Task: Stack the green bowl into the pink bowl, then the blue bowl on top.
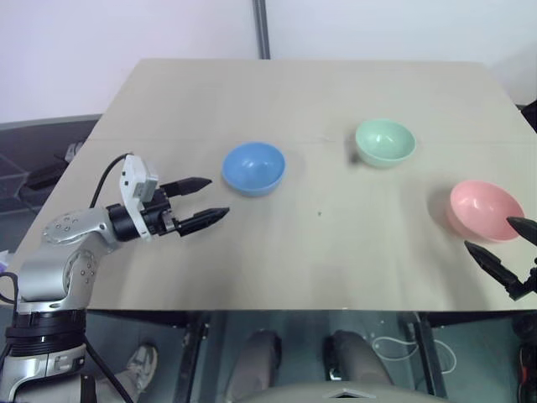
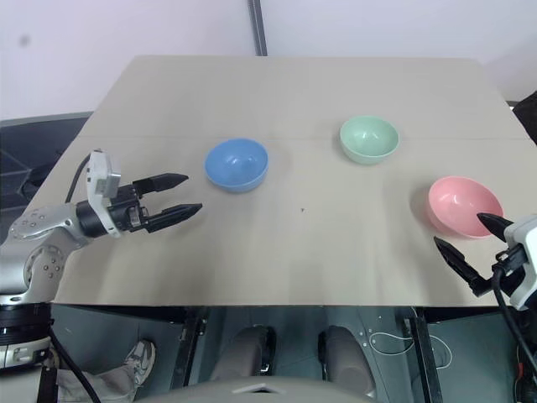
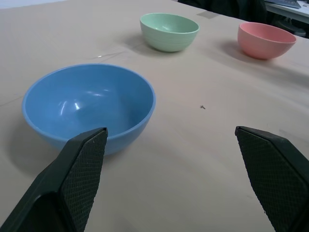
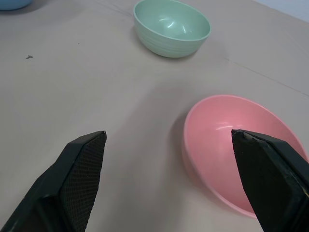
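Right gripper (image 2: 468,252), jaws spread and empty, hovers at the table's (image 1: 319,101) near edge beside the pink bowl (image 1: 484,209), nearer the green bowl (image 1: 385,141) beyond than the spread, empty left gripper (image 1: 206,200) by the blue bowl (image 1: 253,167)

The left arm (image 1: 63,252) is showing rounded silver-grey shells dotted with small dark screws, narrowing into a black cylindrical wrist. A white boxy module (image 1: 138,180) is sitting at its 12 o'clock, a black cable looping behind it. Both jaws are wearing slim, tapered black fingers (image 3: 79,174) (pads cross-hatched); white housing (image 2: 524,264) is backing the right ones.
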Action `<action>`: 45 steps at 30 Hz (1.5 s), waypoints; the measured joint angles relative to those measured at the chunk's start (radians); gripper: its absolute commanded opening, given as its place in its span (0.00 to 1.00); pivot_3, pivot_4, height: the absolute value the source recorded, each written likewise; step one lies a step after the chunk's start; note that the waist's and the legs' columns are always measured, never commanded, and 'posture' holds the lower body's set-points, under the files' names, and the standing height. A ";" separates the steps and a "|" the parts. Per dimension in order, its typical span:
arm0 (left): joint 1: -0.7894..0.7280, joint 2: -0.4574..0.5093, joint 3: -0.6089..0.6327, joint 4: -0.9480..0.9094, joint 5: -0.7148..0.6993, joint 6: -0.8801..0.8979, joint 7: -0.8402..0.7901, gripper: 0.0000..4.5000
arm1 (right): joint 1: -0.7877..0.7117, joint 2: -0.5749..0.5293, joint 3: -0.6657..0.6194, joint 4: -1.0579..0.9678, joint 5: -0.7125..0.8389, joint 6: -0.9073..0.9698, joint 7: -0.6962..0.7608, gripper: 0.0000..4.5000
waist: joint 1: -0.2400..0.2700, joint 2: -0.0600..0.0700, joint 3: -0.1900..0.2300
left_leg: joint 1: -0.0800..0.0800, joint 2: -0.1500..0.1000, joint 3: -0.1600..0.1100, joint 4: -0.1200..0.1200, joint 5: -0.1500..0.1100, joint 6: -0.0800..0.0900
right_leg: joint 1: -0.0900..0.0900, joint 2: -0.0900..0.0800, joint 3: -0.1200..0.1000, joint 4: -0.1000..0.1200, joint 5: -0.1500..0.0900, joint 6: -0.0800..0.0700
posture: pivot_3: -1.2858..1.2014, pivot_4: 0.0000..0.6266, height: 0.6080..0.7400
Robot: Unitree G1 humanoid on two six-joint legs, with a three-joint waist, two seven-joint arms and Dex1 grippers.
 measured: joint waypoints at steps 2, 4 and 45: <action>-0.002 0.000 -0.001 0.002 0.000 0.001 -0.002 0.99 | -0.005 -0.003 0.000 0.001 0.002 0.008 -0.001 1.00 | 0.000 0.000 0.000 | 0.000 0.000 0.000 0.000 0.000 0.000 | 0.000 0.000 0.000 0.000 0.000 0.000 | 0.52 0.24 1.00; -0.014 -0.009 -0.011 0.006 -0.002 0.005 -0.008 0.99 | -0.040 -0.021 0.001 0.010 0.002 0.023 -0.015 1.00 | -0.001 0.000 0.001 | 0.001 0.000 0.001 0.000 0.000 0.000 | 0.000 0.000 0.001 0.000 0.000 0.000 | 0.52 0.24 1.00; 0.012 -0.097 -0.110 -0.086 -0.069 -0.142 -0.172 1.00 | -0.456 -0.175 0.567 0.176 -0.272 0.068 -0.027 0.04 | -0.009 0.001 0.005 | 0.000 0.001 0.000 0.001 -0.001 0.001 | -0.002 0.002 0.001 0.002 0.000 0.000 | 0.52 0.24 1.00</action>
